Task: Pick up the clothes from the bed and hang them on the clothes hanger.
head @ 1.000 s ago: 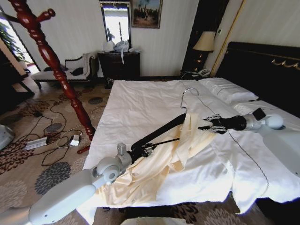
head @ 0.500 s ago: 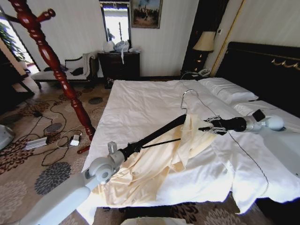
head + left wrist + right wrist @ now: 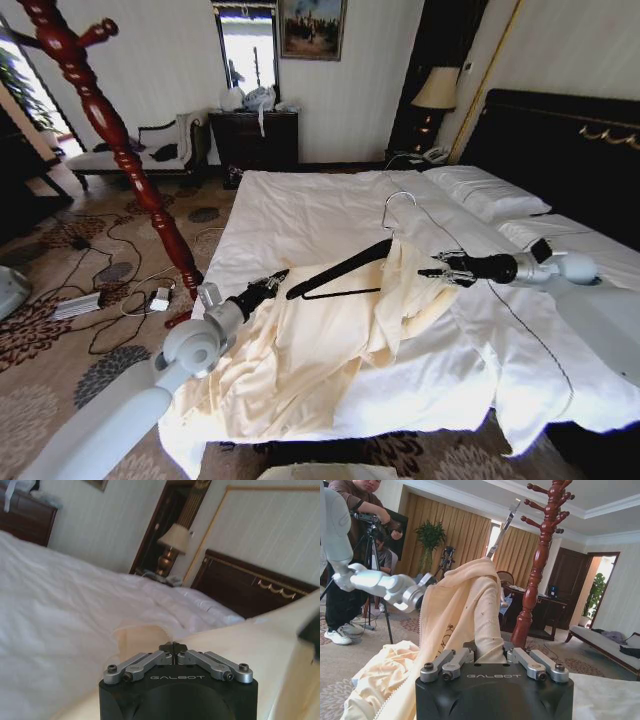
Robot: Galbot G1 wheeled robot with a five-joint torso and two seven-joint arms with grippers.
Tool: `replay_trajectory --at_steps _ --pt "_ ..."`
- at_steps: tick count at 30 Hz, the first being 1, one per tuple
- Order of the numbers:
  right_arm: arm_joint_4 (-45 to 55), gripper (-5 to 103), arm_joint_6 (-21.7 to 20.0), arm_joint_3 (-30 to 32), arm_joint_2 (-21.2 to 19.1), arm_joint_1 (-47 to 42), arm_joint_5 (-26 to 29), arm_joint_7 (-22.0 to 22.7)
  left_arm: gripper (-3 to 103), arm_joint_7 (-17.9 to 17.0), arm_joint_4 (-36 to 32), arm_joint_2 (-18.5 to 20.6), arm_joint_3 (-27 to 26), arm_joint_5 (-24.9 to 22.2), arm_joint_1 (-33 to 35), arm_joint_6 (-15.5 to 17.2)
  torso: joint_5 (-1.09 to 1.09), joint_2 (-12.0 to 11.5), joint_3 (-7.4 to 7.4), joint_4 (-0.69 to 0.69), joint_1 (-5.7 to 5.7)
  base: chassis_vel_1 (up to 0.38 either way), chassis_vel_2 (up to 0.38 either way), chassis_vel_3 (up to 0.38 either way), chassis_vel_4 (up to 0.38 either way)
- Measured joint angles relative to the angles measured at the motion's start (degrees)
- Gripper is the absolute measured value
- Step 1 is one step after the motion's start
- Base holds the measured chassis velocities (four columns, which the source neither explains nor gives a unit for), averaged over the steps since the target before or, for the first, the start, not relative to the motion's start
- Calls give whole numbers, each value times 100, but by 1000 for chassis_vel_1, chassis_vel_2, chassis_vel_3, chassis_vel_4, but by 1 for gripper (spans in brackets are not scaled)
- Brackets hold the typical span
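The pale cream clothes (image 3: pixel 300 350) lie crumpled across the front of the white bed (image 3: pixel 300 215), one part draped over the clothes hanger (image 3: pixel 340 272). The hanger is black and slants up toward its silver hook (image 3: pixel 397 201). My right gripper (image 3: pixel 437 270) is shut on a fold of the clothes beside the hanger's upper end; in the right wrist view the fabric (image 3: pixel 465 605) rises from between the right gripper (image 3: pixel 487 652), with the hook (image 3: pixel 502 525) above. My left gripper (image 3: pixel 268 284) sits at the garment's left edge, just short of the hanger's lower tip. Its fingertips (image 3: pixel 172 648) are pressed together.
A tall red-brown coat stand (image 3: pixel 120 140) rises left of the bed, over cables and a power strip (image 3: pixel 78 305) on the patterned carpet. Pillows (image 3: pixel 490 190) and the dark headboard (image 3: pixel 560 140) are at the right. A dark dresser (image 3: pixel 255 138) stands by the far wall.
My left arm has drawn back to the left, its gripper going from the hanger's lower end to the garment's left edge. The hanger has lifted a little. The right gripper has barely moved.
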Motion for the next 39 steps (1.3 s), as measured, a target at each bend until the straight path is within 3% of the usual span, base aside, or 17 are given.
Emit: replay_trajectory --at_steps 1,6,12,14,16,18,22,26,27,29,31,32,34,36,39 --pt "0 23 0 0 0 0 0 0 0 0 0 0 0 0 0 0 0 0 0 0 0 0 0 0 0" --pt "87 23 73 2 16 -67 -7 49 0 -431 -62 -421 362 931 1091 -18 -2 0 0 3 0 0 0 0 0" --pt "126 23 85 -63 9 -115 -98 49 -1 -780 -200 -420 663 1302 1378 -71 -1 0 0 -2 0 0 0 0 0" --pt "129 23 90 -84 19 -128 -148 58 4 -903 -356 -346 672 1403 1552 -74 0 0 0 0 0 0 0 0 0" --pt "84 23 100 -108 41 -131 -229 53 20 -988 -670 -199 616 1661 1945 -75 0 0 -1 0 -1 0 0 0 0" --pt "59 23 101 -115 46 -129 -244 44 20 -1001 -774 -149 584 1727 2068 -74 0 0 0 1 -1 0 0 0 0" --pt "-15 23 102 -126 65 -87 -262 -20 36 -1021 -1179 39 399 1844 2515 -48 0 0 -1 1 -1 0 0 0 0" --pt "-16 23 102 -127 77 -73 -261 -38 47 -1081 -1355 84 192 1646 2563 -31 0 0 -1 1 -1 0 0 0 0" --pt "-10 23 102 -127 80 -71 -258 -53 58 -1150 -1320 30 135 1431 2449 -30 0 0 -1 0 -1 0 0 0 0" --pt "-8 23 102 -124 81 -68 -255 -71 58 -1228 -1219 -56 123 1204 2298 -28 0 0 0 1 -1 0 0 0 0" --pt "-6 23 102 -116 79 -63 -251 -92 69 -1348 -989 -247 134 853 1992 -30 0 0 0 1 -1 0 0 0 0" --pt "0 23 102 -113 73 -63 -248 -102 69 -1380 -843 -363 158 673 1819 -31 0 0 0 0 0 0 0 0 0" --pt "39 23 102 -92 32 -63 -231 -130 85 -1442 -421 -757 228 303 1391 -31 -1 0 1 -1 0 0 0 0 0" --pt "53 23 102 -86 21 -63 -221 -137 85 -1447 -323 -847 238 238 1302 -31 -2 0 1 -1 0 0 0 0 0" --pt "86 23 103 -83 -17 -66 -177 -168 98 -1473 108 -1356 257 -389 976 -18 -1 0 1 -1 0 0 0 0 0"
